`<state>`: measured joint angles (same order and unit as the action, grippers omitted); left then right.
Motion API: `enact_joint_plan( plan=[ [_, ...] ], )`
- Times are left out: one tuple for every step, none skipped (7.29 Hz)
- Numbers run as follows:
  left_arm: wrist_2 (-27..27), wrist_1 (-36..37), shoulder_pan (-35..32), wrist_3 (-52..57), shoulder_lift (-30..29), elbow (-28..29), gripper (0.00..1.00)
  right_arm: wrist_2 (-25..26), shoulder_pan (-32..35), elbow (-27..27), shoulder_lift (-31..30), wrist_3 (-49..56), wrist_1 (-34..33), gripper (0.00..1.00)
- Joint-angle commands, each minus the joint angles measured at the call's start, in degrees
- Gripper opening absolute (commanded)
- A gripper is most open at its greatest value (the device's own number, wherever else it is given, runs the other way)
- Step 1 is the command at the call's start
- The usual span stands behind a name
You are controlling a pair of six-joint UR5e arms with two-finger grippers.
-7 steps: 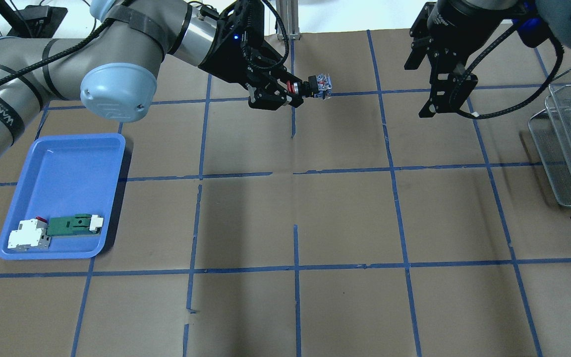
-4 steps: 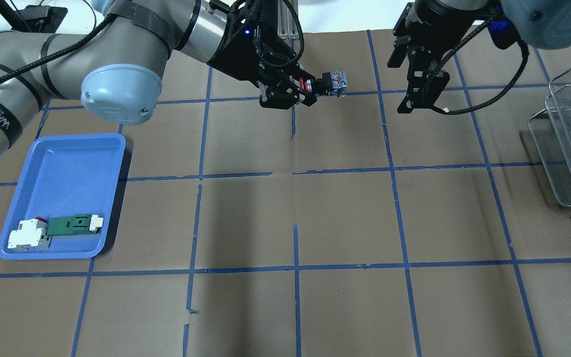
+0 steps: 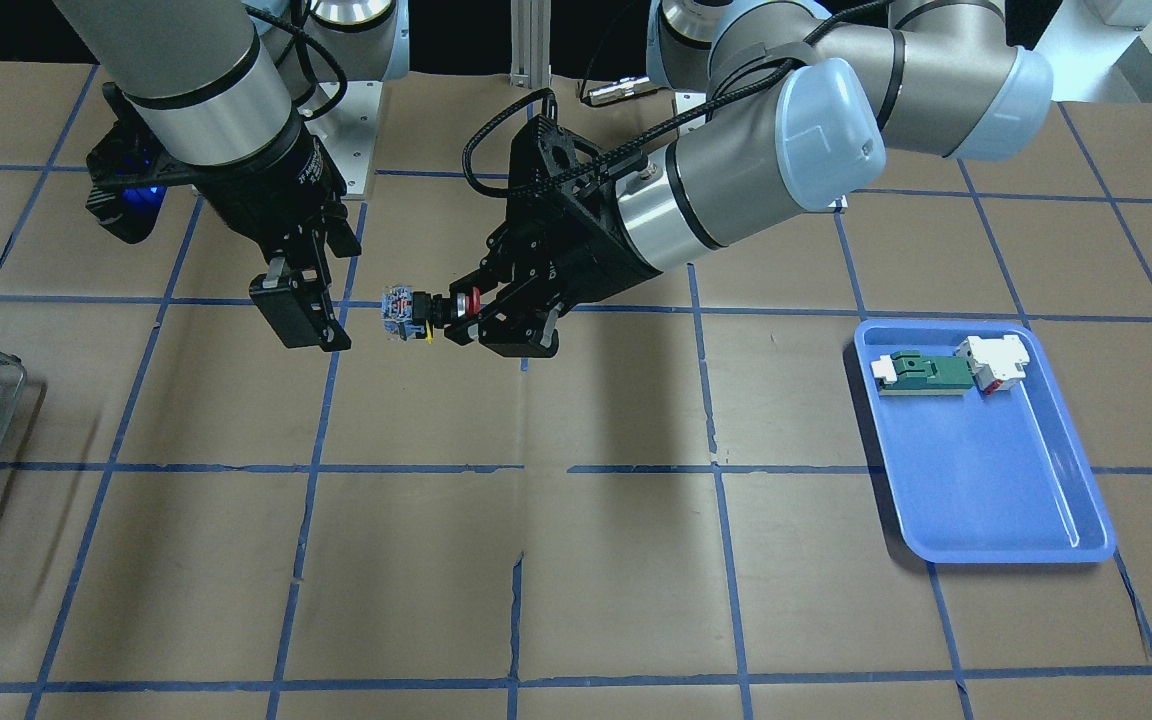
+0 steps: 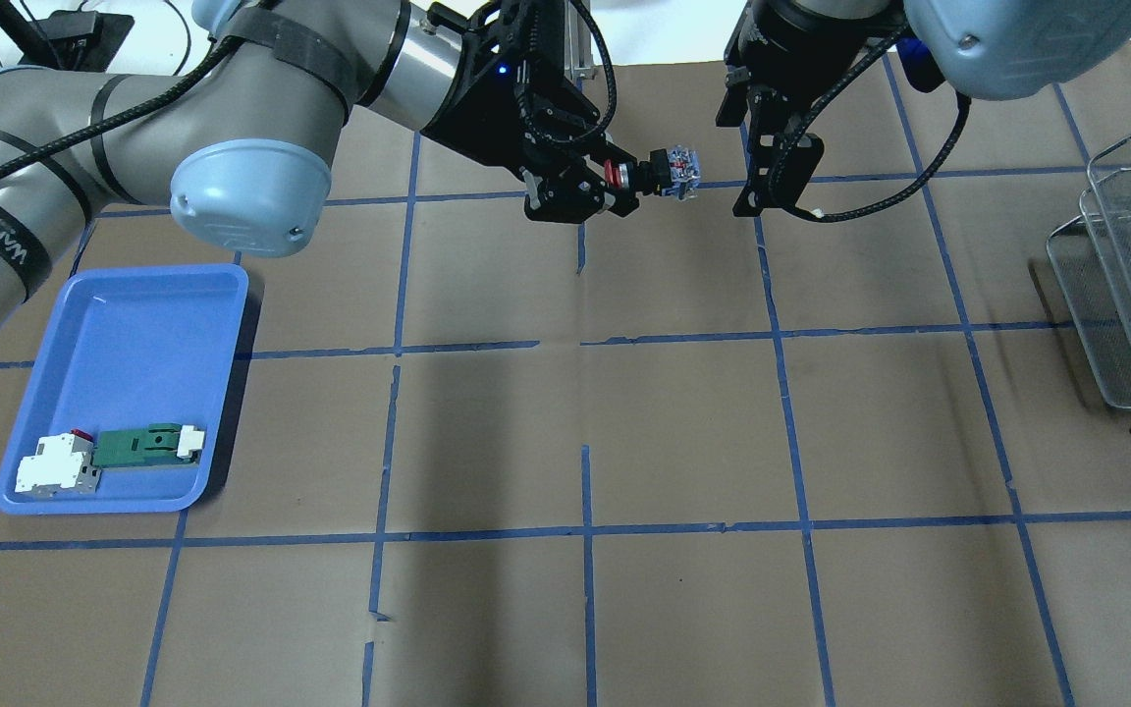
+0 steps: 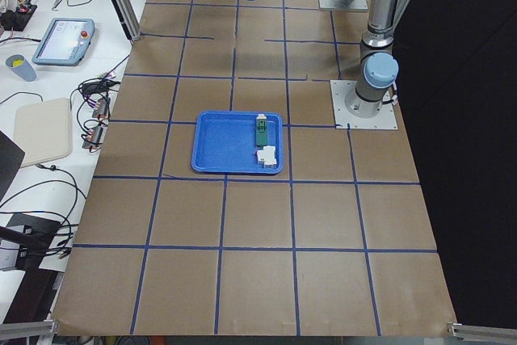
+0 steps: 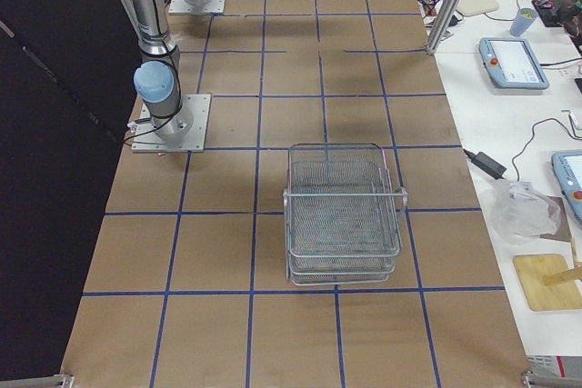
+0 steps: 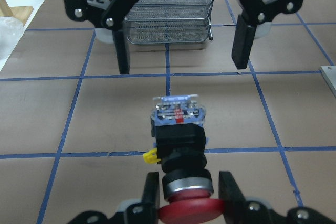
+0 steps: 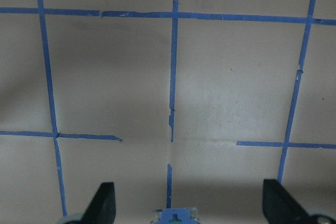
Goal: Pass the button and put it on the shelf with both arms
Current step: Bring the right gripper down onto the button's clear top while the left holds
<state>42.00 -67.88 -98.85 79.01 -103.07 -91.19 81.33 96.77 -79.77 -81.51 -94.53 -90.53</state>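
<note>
Button (image 4: 662, 169) hangs in the air above the far middle of the table (image 4: 683, 432), lying level, with its red cap pinched between the closed fingers of the left gripper (image 7: 185, 203) and its blue-and-white block pointing at the right gripper (image 7: 182, 66). That one's fingers are spread wide and stand just short of the block, touching nothing. The shelf (image 4: 1130, 275) waits well apart at the table's right edge.

The hold looks like the weak spot. Only the rim of the cap is clamped, and the rest of the button sticks out unsupported. If the right arm comes in off line, one finger could knock the block and lever the cap out of the pinch. From the right wrist camera the block barely shows at the bottom edge and sits a little to one side of centre, so a lopsided squeeze could twist it. Letting go with the left before the right has truly closed would drop the button onto the table. Timing the release is probably the main hazard.
</note>
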Motion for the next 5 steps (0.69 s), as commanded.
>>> enact_joint_plan(
  plan=[
    [-0.2,0.0,0.0,-0.3,0.0,0.1,0.00,-0.3,1.7,0.0,0.2,-1.9,0.3,1.00],
    [-0.3,0.0,0.1,-0.3,0.3,-0.1,0.00,-0.4,2.6,-0.3,0.4,-3.6,0.0,1.00],
    [-0.3,0.0,0.0,-0.3,0.2,0.0,0.00,-0.4,2.9,-0.2,0.7,-3.7,0.0,1.00],
    [-0.3,0.0,0.0,-0.3,0.2,0.0,0.00,-0.4,2.9,0.0,0.7,-3.7,0.1,1.00],
    [-0.3,0.0,0.0,-0.3,0.2,-0.1,0.00,-0.4,3.2,0.0,0.7,-3.7,0.0,1.00]
  ],
)
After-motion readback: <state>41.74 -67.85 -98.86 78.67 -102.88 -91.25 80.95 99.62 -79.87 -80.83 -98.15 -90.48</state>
